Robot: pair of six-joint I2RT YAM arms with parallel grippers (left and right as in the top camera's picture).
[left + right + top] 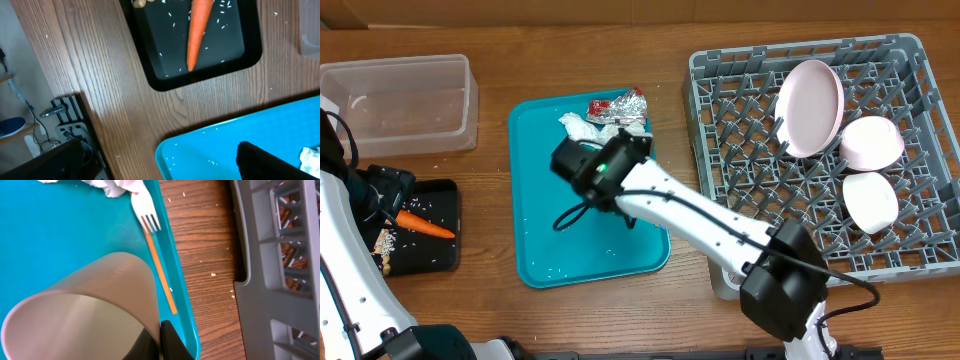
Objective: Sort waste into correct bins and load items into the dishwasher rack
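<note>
A flat teal tray lies at the centre of the overhead frame on a wooden table with brown grain. In the left wrist view's lower left, beyond the table edge, stands a black frame with cables, and beside it a blue object that is cut off.

A wood-grain tabletop in warm brown filled the scene under even light that cast only soft shadows. In the left wrist view its edge ran diagonally, with a pale grey floor beyond it. There, loose cables, a black bracket and a blurred blue object showed.
</note>
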